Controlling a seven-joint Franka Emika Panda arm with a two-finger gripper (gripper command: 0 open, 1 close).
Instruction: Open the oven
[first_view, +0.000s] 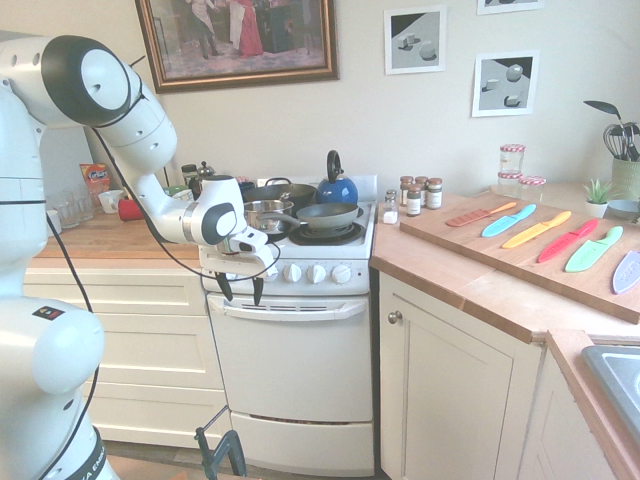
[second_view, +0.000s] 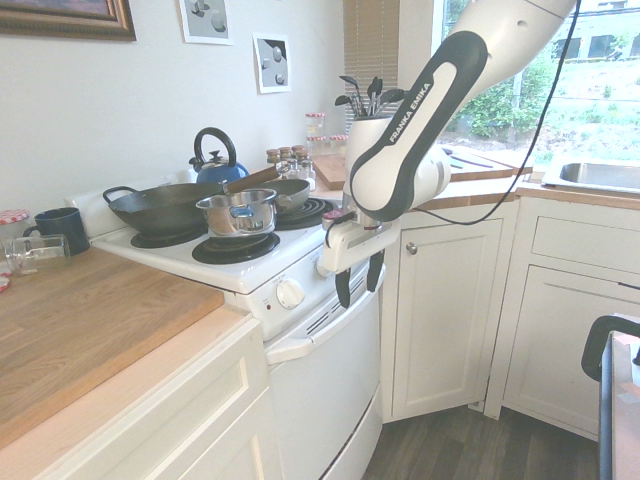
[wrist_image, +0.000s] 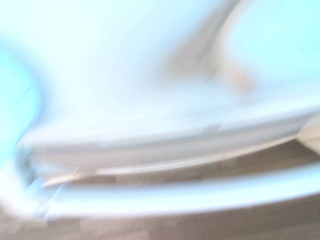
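Observation:
The oven (first_view: 295, 370) is a narrow white stove with its drop-down door shut. Its bar handle (first_view: 290, 309) runs across the top of the door, under a row of white knobs (first_view: 293, 272). My gripper (first_view: 241, 290) hangs open in front of the left end of the knob panel. Its dark fingers point down and their tips reach just above the handle's left end. From the other side, the gripper (second_view: 358, 282) stands close in front of the oven door (second_view: 325, 390), above the handle (second_view: 330, 322). The wrist view is a white blur with a pale bar (wrist_image: 165, 145) across it.
A steel saucepan (first_view: 262, 214), a dark pan (first_view: 325, 214), a wok and a blue kettle (first_view: 336, 187) crowd the burners. Cream drawers (first_view: 140, 350) stand left of the oven and a cream cabinet door (first_view: 455, 390) right. Spice jars (first_view: 420, 195) and a board with coloured knives (first_view: 530, 240) sit on the counter.

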